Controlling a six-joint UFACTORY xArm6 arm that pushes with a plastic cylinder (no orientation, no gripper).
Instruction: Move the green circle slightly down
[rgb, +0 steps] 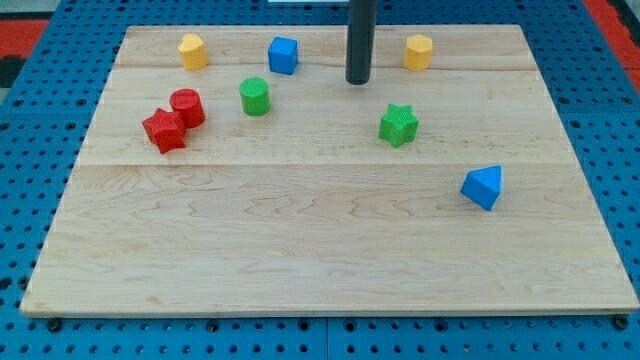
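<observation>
The green circle (255, 96) stands on the wooden board (330, 250) at the upper left of centre. My tip (359, 81) is the lower end of a dark rod near the view's top centre. It is well to the right of the green circle and slightly above it, touching no block. The blue cube (283, 55) lies between them, above and to the right of the green circle.
A red circle (187, 107) and a red star (164, 131) touch each other left of the green circle. A yellow block (193, 51) sits top left, another yellow block (418, 52) top right. A green star (398, 125) and a blue triangular block (482, 187) lie to the right.
</observation>
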